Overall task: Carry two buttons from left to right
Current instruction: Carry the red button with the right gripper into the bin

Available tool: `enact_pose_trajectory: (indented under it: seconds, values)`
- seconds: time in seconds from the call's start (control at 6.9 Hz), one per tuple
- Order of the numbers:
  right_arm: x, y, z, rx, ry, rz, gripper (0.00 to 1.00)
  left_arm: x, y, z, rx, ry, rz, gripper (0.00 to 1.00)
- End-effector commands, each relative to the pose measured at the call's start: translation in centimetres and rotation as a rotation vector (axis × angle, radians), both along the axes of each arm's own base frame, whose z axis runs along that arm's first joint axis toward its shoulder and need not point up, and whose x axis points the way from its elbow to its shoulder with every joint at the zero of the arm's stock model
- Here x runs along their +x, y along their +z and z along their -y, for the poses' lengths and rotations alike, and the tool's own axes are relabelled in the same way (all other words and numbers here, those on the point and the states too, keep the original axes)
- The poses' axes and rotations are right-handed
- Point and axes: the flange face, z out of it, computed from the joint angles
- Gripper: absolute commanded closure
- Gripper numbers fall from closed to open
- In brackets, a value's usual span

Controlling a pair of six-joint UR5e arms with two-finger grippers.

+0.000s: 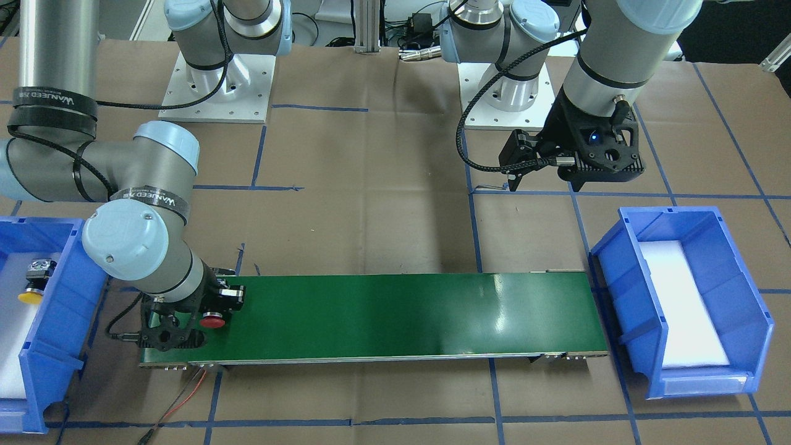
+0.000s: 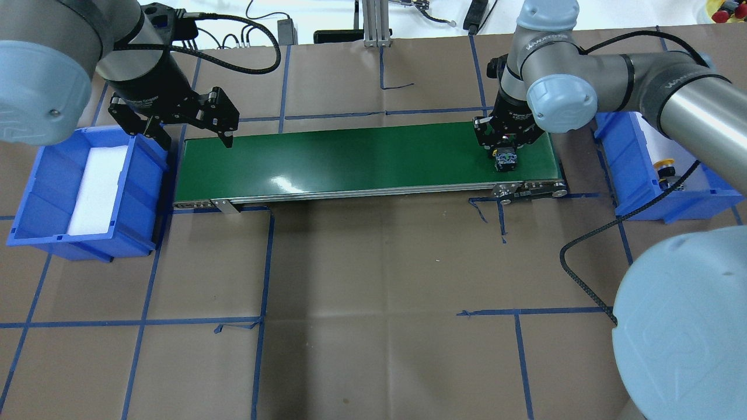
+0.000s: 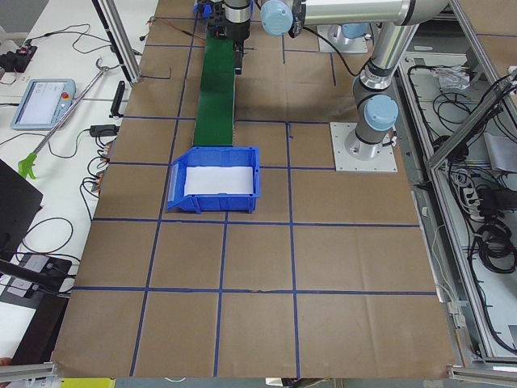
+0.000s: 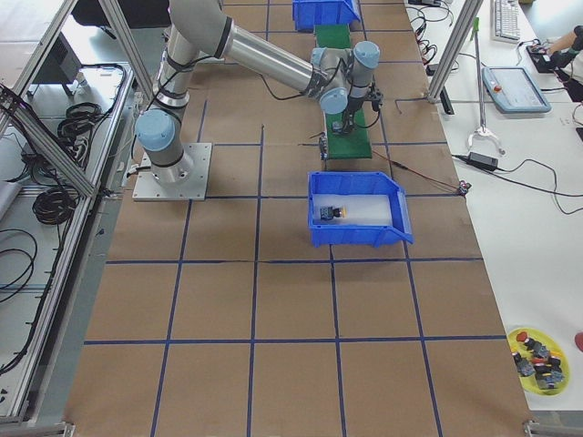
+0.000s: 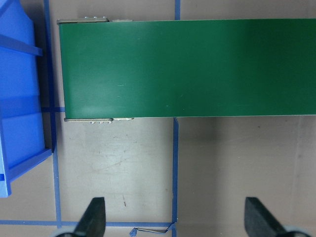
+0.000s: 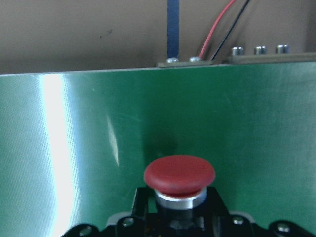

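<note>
**Red button in the right fingers at the belt's 3 o'clock end**

Clock directions follow the overhead view. The green belt (image 2: pixel 350 160) runs from 9 to 3 o'clock across the brown worktop (image 2: pixel 373 280). A blue bin stands off each end, each floored with a white pad (image 2: pixel 96 186).

At the belt's 3 o'clock end the right fingers (image 2: pixel 501 149) are clamped on the black body of the red button (image 6: pixel 179 175). Its cap points to 12 o'clock, toward the belt's far edge, and its terminal end points to 6 o'clock. The button is over the belt, just inside that end. Whether it rests on the green surface or hangs just clear of it cannot be told.

The yellow button (image 1: pixel 31 295) lies in the right bin (image 2: pixel 630 175) on the pad there. It appears to be on its side, well apart from the red one.

The left fingers (image 5: pixel 95 216) stand wide apart with nothing between them. They hang above the worktop near the belt's 9 o'clock end, just beside the left bin (image 2: pixel 52 192), touching neither.

Red and black wires (image 6: pixel 222 24) leave the belt frame at the 3 o'clock end, on its 12 o'clock side.
</note>
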Motion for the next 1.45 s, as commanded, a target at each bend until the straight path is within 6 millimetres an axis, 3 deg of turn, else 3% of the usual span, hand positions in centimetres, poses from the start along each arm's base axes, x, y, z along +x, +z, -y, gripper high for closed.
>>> enact_pose_trajectory:
  seconds: [0.0, 0.14, 0.29, 0.58, 0.72, 0.87, 1.01, 1.16, 1.3]
  values:
    - [-3.3, 5.9, 0.7, -0.015, -0.032, -0.017, 0.96, 0.0, 0.0, 0.0, 0.000, 0.000, 0.000, 0.00]
    - [-6.9, 9.7, 1.3, -0.022, -0.052, -0.016, 0.96, 0.0, 0.1, 0.0, -0.001, 0.000, 0.000, 0.00]
    - [-12.5, 13.1, 1.8, -0.021, -0.039, -0.011, 0.96, 0.0, 0.1, 0.0, -0.001, 0.000, 0.000, 0.00]
    - [-24.4, 16.5, 2.7, -0.080, -0.008, -0.025, 0.96, 0.0, 0.1, 0.0, -0.002, 0.003, 0.000, 0.00]
    - [-28.6, 16.3, 2.4, -0.079, 0.038, -0.027, 0.96, 0.0, 0.1, 0.0, -0.002, 0.003, 0.000, 0.00]
    - [-31.3, 14.4, 2.8, -0.065, 0.059, -0.015, 0.96, 0.0, 0.1, 0.0, -0.002, 0.003, 0.000, 0.00]
    - [-33.5, 10.4, 3.4, -0.020, 0.048, 0.008, 0.96, 0.0, 0.1, 0.0, -0.002, 0.003, 0.000, 0.00]
    - [-34.1, 7.7, 4.4, -0.012, 0.053, 0.015, 0.95, 0.0, 0.1, 0.0, -0.002, 0.003, 0.000, 0.00]
    - [-34.6, 6.4, 4.5, -0.007, 0.068, 0.012, 0.96, 0.0, 0.0, 0.1, 0.000, 0.003, 0.000, 0.00]
